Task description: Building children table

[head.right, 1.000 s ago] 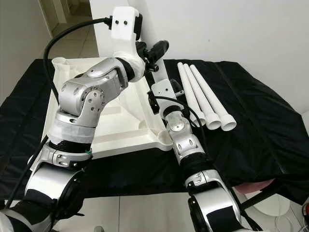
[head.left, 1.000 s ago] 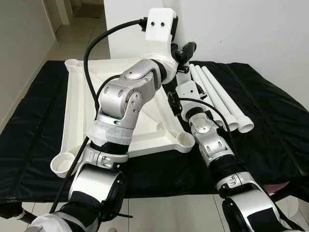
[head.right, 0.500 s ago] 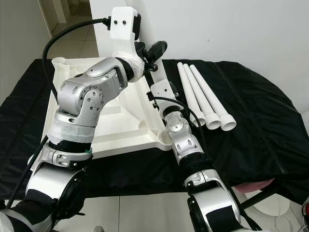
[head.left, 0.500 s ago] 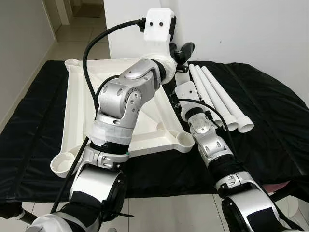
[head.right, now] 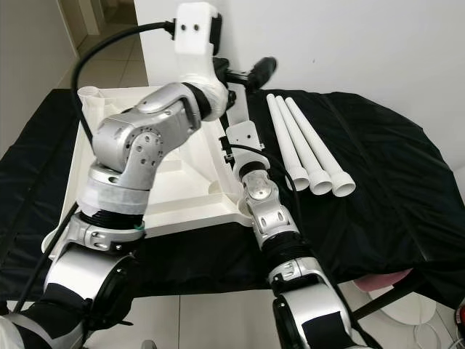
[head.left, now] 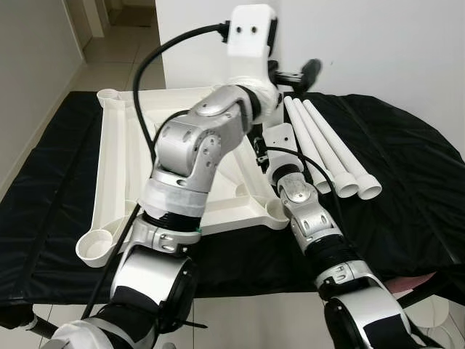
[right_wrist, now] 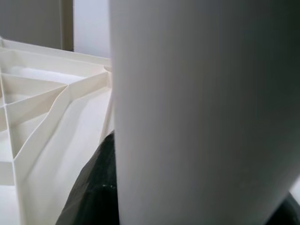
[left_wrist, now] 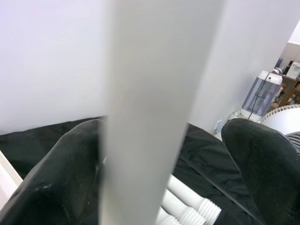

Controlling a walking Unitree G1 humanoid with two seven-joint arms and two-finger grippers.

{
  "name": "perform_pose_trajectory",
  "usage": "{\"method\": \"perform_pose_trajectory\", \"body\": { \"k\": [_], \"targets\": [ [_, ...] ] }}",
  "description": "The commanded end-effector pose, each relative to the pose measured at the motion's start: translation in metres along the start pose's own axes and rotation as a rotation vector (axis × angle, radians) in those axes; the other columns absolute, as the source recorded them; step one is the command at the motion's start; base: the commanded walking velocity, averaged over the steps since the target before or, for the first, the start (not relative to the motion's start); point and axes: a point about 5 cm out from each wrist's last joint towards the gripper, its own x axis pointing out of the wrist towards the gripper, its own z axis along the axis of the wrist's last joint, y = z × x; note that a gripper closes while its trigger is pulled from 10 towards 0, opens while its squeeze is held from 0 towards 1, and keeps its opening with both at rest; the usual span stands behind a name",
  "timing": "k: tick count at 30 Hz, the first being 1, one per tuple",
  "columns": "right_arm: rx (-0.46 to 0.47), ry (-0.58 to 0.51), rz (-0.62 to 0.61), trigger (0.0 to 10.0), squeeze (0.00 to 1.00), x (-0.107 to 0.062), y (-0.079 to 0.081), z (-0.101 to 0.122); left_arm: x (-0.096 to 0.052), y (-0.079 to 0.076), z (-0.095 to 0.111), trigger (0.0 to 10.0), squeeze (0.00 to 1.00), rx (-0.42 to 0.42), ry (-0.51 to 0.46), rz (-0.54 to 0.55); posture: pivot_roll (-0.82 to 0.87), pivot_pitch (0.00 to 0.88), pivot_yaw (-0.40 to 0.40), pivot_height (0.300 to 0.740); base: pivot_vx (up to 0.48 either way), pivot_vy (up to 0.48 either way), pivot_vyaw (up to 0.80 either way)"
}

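Here, an upturned white table top [head.left: 116, 156] lies on a black cloth [head.left: 407, 182]. Three white legs [head.left: 330, 149] lie beside it. The right [right_wrist: 140, 187] gripper grips a fourth leg [left_wrist: 145, 93], upright at the top's far corner; the left is open around it.

The white tabletop [head.left: 116, 167] lies upside down on the black cloth [head.left: 407, 189] and takes most of the left half of the worktop; its raised rim and inner ribs block any low sweep across it. Just to its right, three white leg tubes [head.left: 330, 149] lie side by side, so the strip between them and the tabletop is narrow, and the right arm [head.left: 309, 218] already stands in it. The left arm [head.left: 192, 153] reaches over the tabletop's middle and closes the way above it. A white wall [head.left: 378, 43] stands close behind. Right of the tubes the black cloth is open, also along the near edge.
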Motion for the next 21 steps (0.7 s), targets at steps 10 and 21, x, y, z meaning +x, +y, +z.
{"method": "perform_pose_trajectory", "body": {
  "k": [10, 21],
  "targets": [
    [0.264, -0.004, -0.068, 10.0, 0.0, 0.002, -0.016, 0.009, -0.01, 0.009, 0.008, 10.0, 0.0, 0.036, -0.107, 0.02, -0.03, 0.0, -0.031, 0.74, 0.0, 0.0, 0.0],
    [0.248, -0.009, -0.074, 10.0, 0.0, -0.013, -0.029, 0.004, -0.039, 0.038, -0.02, 10.0, 0.0, 0.148, -0.093, 0.104, -0.03, 0.0, -0.056, 0.74, 0.0, 0.0, 0.0]
  ]
}}
